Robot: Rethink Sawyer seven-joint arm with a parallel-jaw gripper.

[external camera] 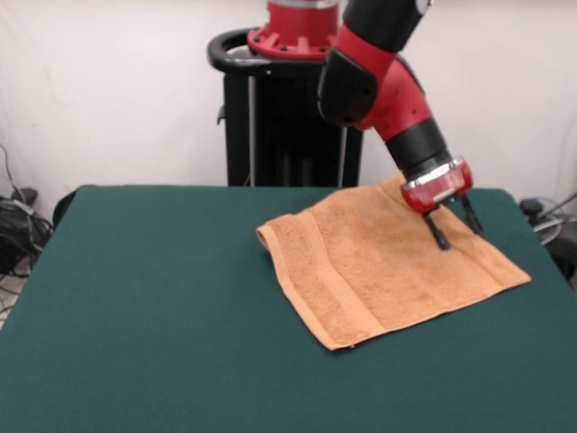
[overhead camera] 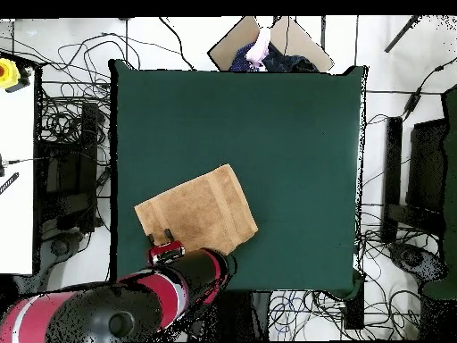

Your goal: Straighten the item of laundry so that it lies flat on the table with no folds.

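The peach terry towel lies spread on the dark green table, toward the robot's side; in the overhead view it sits near the table's bottom left. A woven band runs along its left part in the front view. Its left edge looks slightly thick or doubled. My gripper hangs over the towel's far right part, open, with the black fingers just above or touching the cloth. In the overhead view the gripper is at the towel's lower left edge.
The robot's black pedestal stands behind the table's far edge. An open box with cloths in it stands at the table's far side in the overhead view. Cables and equipment lie on the floor around the table.
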